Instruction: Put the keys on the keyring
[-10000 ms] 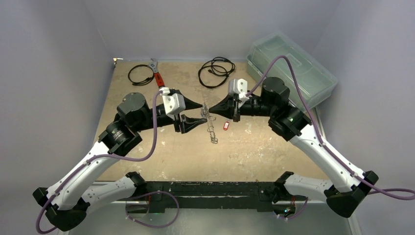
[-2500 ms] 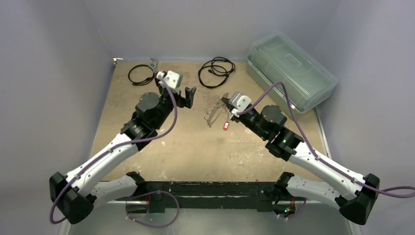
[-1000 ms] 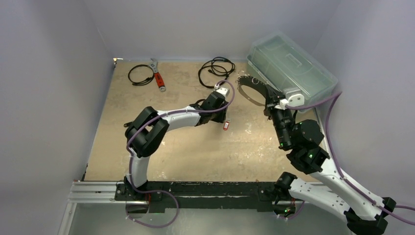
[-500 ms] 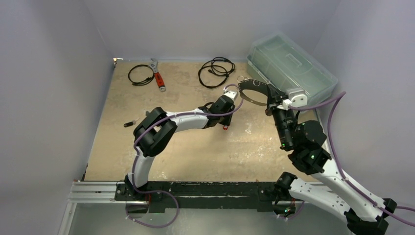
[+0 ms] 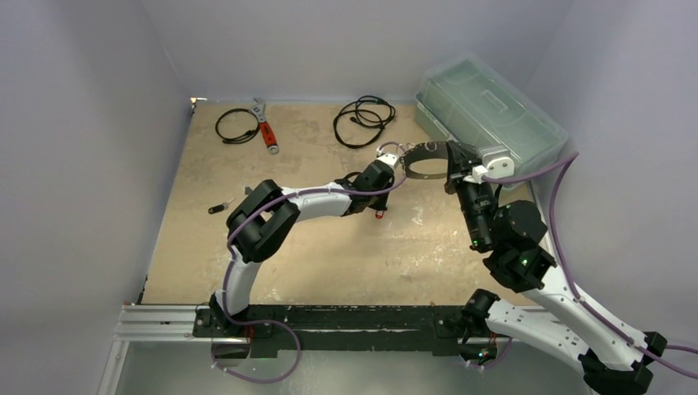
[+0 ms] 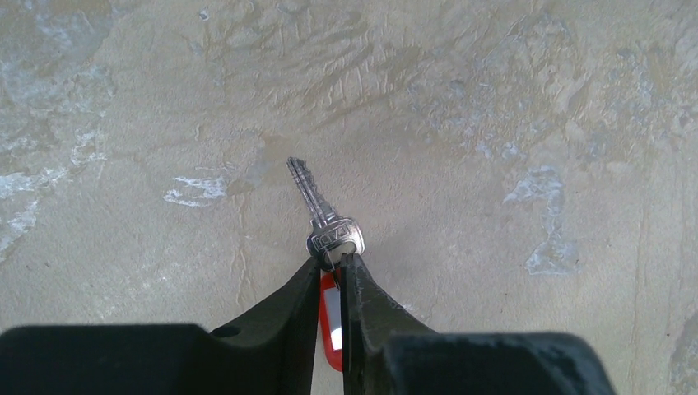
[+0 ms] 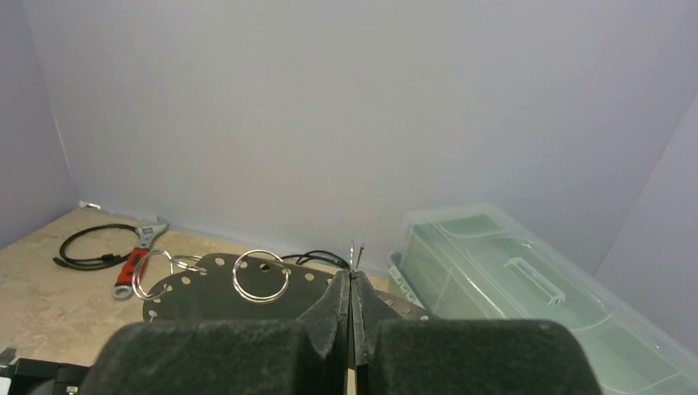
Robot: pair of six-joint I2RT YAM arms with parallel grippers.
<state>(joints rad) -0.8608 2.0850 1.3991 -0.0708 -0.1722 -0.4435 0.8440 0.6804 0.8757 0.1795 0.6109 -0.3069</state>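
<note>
A silver key [image 6: 329,226] with a red plastic tag [image 6: 329,329] lies on the tan table; its tag also shows in the top view [image 5: 379,212]. My left gripper [image 6: 332,262] [image 5: 375,202] is closing on the tag just behind the key's head. My right gripper [image 7: 353,276] [image 5: 452,160] is shut on a thin wire of the keyring [image 5: 424,160], held above the table just right of the left gripper. The keyring looks like a dark perforated loop [image 7: 206,288] with silver split rings [image 7: 260,276]. A dark key [image 5: 216,207] lies far left. No blue key shows.
A red-handled wrench [image 5: 265,127] and two black cable coils [image 5: 237,125] [image 5: 364,119] lie along the back. A clear plastic box [image 5: 490,111] stands at the back right, close behind my right gripper. Grey walls enclose the table.
My left arm reached across the table and is closing on the red-tagged key. My right arm lifted the keyring to the back right, then held it still there.
</note>
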